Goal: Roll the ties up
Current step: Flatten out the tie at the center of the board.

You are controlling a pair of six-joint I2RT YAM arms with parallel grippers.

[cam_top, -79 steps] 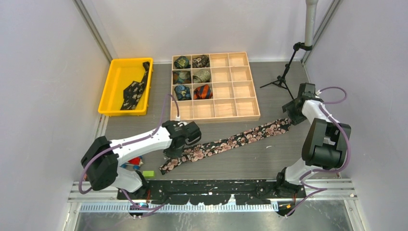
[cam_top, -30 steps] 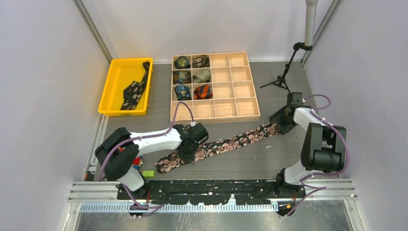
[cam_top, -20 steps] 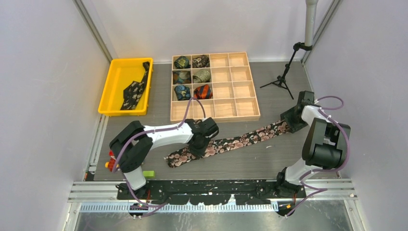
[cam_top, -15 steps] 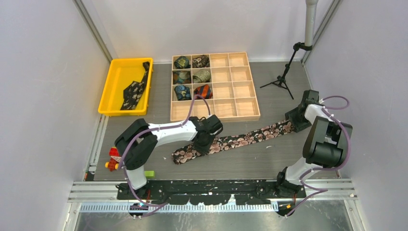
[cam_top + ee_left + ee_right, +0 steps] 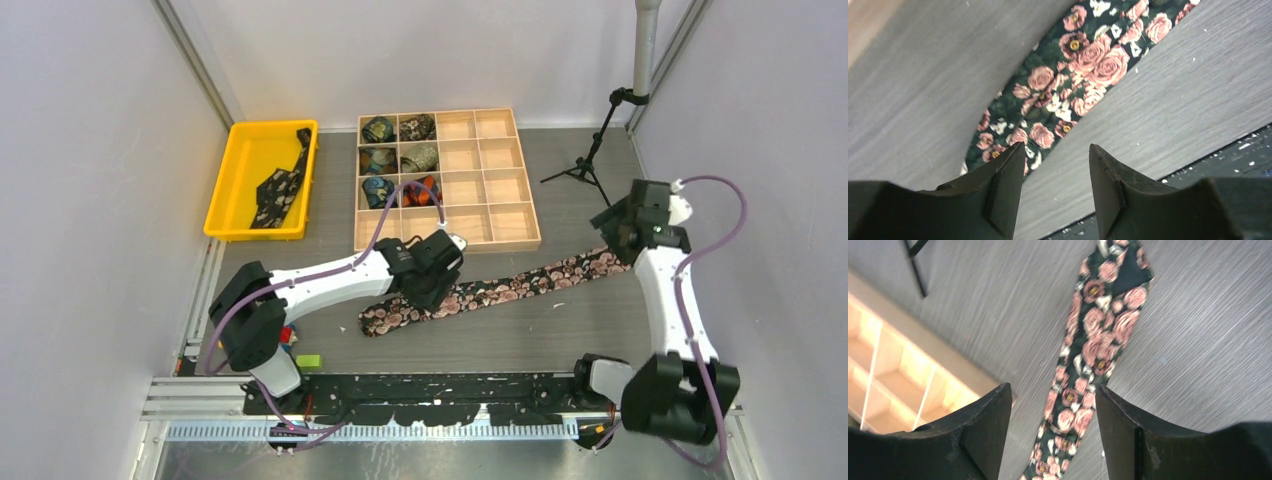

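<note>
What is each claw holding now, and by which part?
Nothing. The left claw and the right claw both stand open, and the floral tie lies on the table, free of both.

The left arm [image 5: 320, 285] stretches from the lower left toward the centre of the top view, wrist tipped down. The left gripper [image 5: 1057, 147] has its jaws parted. The right arm [image 5: 670, 300] stands along the right side, forearm upright. The right gripper [image 5: 1053, 389] faces down, jaws wide apart.
</note>
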